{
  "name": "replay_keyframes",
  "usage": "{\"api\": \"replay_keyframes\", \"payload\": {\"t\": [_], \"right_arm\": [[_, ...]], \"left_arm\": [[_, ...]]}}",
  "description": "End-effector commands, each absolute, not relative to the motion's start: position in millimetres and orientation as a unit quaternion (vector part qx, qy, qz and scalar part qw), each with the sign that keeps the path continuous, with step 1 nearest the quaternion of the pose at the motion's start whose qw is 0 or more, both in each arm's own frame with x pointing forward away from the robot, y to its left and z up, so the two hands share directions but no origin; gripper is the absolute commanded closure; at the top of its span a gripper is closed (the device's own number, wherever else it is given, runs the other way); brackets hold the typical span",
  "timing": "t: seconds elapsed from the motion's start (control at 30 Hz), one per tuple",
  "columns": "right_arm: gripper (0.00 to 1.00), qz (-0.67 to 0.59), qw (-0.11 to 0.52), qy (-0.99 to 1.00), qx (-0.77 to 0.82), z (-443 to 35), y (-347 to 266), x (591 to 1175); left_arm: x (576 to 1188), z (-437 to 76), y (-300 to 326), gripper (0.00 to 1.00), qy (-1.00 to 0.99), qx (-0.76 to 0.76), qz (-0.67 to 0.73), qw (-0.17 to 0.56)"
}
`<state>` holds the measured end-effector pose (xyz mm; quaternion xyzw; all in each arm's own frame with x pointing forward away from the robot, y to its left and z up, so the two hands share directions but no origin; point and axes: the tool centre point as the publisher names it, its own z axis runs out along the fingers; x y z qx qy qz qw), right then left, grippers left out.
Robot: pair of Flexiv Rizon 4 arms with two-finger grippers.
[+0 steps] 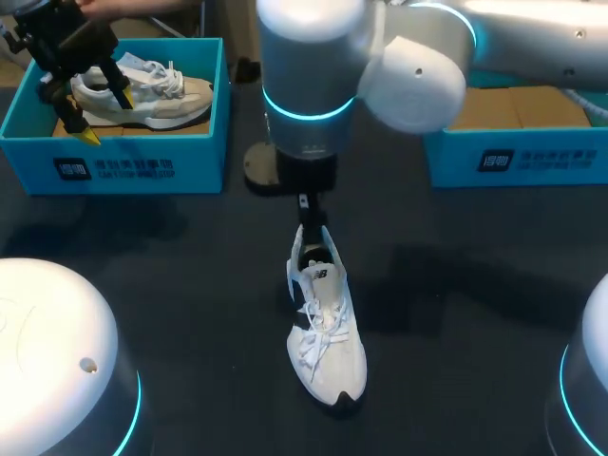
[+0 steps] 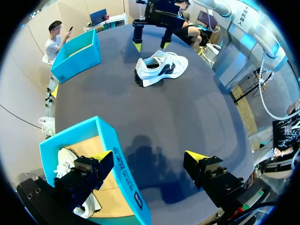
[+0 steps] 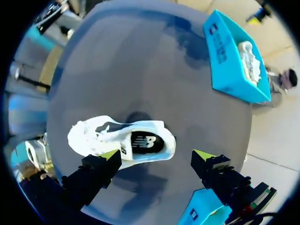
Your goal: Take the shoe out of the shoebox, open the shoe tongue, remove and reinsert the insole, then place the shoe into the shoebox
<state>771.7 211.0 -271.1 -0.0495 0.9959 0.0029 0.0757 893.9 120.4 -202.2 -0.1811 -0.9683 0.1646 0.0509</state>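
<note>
nearest the head camera: bulky grey-and-white elbow of the right arm [image 1: 313, 76], hanging over the far middle of the dark table [image 1: 190, 313]. beneath it, right gripper [image 3: 158, 155] over the heel end of the shoe [image 1: 326, 328], jaws spread wide, one finger just beside the shoe's side; contact not determinable.

shoe found on the table just short of centre, upright on its sole, heel to 12 o'clock, toe to 6 o'clock. white upper, white laces, dark side mark, dark patch at the toe tip, dark insole with a white mark showing in the opening.

at 10 o'clock, cyan shoebox [image 1: 142, 166] holding a second shoe [image 1: 152, 95], beige and white. left gripper [image 1: 106, 116] over that shoebox, jaws spread, pinching nothing; one finger above the inside, the other outside the wall.

at 2 o'clock, second box [image 1: 513, 161], also cyan.
</note>
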Motion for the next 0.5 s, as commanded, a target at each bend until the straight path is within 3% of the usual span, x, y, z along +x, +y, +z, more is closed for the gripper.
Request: {"api": "replay_keyframes", "payload": {"t": [0.03, 0.5], "right_arm": [[0.0, 0.002, 0.072, 0.996, -0.054, -283.7, 215.9, 783.0], [0.0, 0.018, 0.059, 0.997, -0.052, -316.6, 216.2, 800.7]], "left_arm": [[893.0, -202.0, 120.7, 0.0, -0.968, -0.181, 0.163, 0.05], [893.0, -202.0, 120.7, 0.0, -0.968, -0.181, 0.163, 0.05]]}}
